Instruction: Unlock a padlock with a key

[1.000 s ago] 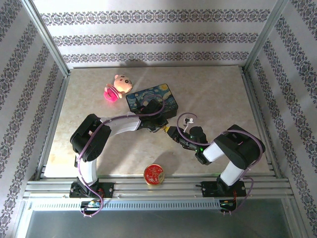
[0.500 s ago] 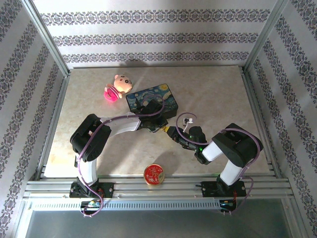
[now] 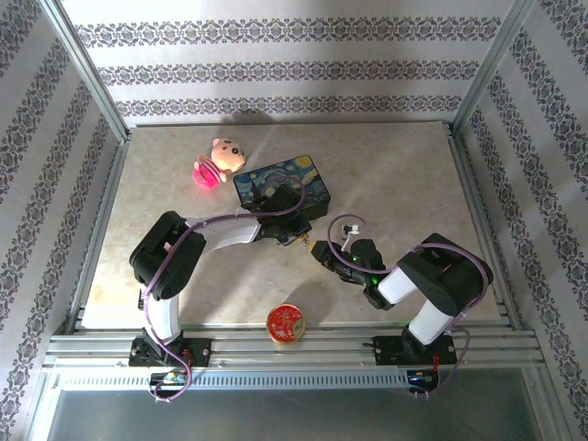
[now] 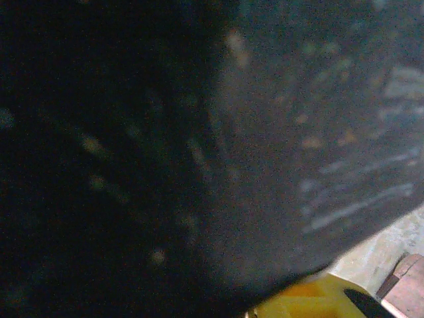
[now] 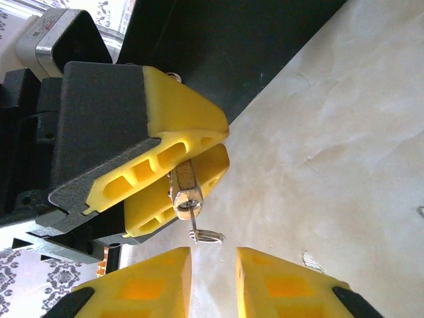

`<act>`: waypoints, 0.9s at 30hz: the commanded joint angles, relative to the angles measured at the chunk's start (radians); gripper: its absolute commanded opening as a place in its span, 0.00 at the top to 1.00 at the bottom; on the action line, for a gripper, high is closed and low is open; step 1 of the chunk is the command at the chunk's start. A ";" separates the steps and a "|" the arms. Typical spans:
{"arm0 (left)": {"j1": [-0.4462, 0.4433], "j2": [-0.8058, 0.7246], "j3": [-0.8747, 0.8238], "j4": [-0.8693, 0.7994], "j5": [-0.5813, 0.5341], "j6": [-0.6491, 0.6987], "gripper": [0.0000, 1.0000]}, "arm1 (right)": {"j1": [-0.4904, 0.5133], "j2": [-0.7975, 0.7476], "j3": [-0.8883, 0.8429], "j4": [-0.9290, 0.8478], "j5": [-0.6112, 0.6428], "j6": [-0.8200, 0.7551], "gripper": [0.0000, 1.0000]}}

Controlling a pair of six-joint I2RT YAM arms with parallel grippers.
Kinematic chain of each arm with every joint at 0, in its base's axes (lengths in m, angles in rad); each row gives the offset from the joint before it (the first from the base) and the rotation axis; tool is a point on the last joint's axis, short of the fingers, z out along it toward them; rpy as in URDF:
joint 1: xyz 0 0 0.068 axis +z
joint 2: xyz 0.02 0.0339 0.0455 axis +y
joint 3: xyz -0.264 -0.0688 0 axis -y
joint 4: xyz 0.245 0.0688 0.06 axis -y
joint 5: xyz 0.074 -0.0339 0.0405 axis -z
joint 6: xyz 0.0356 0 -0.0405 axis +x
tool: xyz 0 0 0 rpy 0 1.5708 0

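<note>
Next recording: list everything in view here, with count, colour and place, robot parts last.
brass-coloured metal padlock: one, brass, clamped between the left fingers.
silvery key with wire ring: one, silver, protruding from the padlock toward the right fingers.
painted rectangular box: one, dark blue with yellow swirls, mid-table.
pink plush toy: one, pink, left of the box.
round red-gold tin: one, red-gold, near edge.
beige table: one, under everything.
left fingers: two, yellow, shut on the padlock.
right fingers: two, yellow, open, empty.

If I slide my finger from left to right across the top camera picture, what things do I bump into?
pink toy → round tin → right gripper
</note>
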State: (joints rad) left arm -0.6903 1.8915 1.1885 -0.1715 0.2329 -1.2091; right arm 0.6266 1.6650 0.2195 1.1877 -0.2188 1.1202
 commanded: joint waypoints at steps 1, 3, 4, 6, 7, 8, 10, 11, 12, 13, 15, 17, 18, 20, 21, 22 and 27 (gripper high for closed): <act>-0.003 0.015 -0.033 -0.065 0.125 -0.044 0.73 | 0.015 0.011 0.038 0.004 0.010 -0.028 0.76; -0.003 0.016 -0.032 -0.066 0.126 -0.040 0.73 | 0.015 0.023 0.047 0.006 0.010 -0.028 0.76; -0.003 0.016 -0.031 -0.068 0.126 -0.041 0.73 | 0.013 0.028 0.054 0.007 0.009 -0.028 0.76; -0.003 0.015 -0.028 -0.071 0.128 -0.040 0.73 | 0.011 0.037 0.066 0.006 0.004 -0.028 0.77; -0.003 0.016 -0.027 -0.071 0.130 -0.038 0.73 | 0.011 0.042 0.073 0.006 0.004 -0.028 0.79; -0.003 0.016 -0.026 -0.071 0.129 -0.038 0.73 | 0.010 0.047 0.077 0.006 0.003 -0.028 0.80; -0.003 0.016 -0.024 -0.072 0.132 -0.036 0.73 | 0.004 0.055 0.083 0.007 -0.001 -0.025 0.84; -0.003 0.015 -0.024 -0.072 0.132 -0.035 0.73 | 0.002 0.059 0.086 0.009 -0.005 -0.023 0.87; -0.002 0.016 -0.023 -0.072 0.133 -0.034 0.73 | -0.001 0.060 0.086 0.010 -0.007 -0.023 0.90; -0.003 0.016 -0.023 -0.075 0.135 -0.031 0.73 | -0.002 0.061 0.086 0.014 -0.008 -0.021 0.94; -0.002 0.017 -0.020 -0.081 0.136 -0.027 0.73 | -0.006 0.059 0.086 0.019 -0.010 -0.018 1.00; -0.003 0.017 -0.019 -0.086 0.139 -0.020 0.73 | -0.013 0.056 0.084 0.025 -0.008 -0.007 1.00; -0.002 0.015 -0.019 -0.086 0.141 -0.017 0.74 | -0.017 0.056 0.084 0.028 -0.007 -0.002 1.00; -0.003 0.014 -0.020 -0.088 0.145 -0.011 0.77 | -0.026 0.060 0.083 0.046 -0.013 0.011 1.00; -0.003 0.015 -0.020 -0.091 0.147 -0.009 0.79 | -0.030 0.064 0.086 0.054 -0.018 0.015 1.00; -0.003 0.012 -0.020 -0.091 0.148 -0.007 0.79 | -0.034 0.067 0.088 0.059 -0.023 0.015 1.00; -0.003 0.002 -0.024 -0.092 0.139 -0.007 0.79 | -0.032 0.052 0.085 0.035 -0.020 -0.013 0.82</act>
State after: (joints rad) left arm -0.6853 1.8896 1.1885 -0.1722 0.2501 -1.1973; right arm 0.6037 1.7214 0.2893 1.1915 -0.2489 1.1255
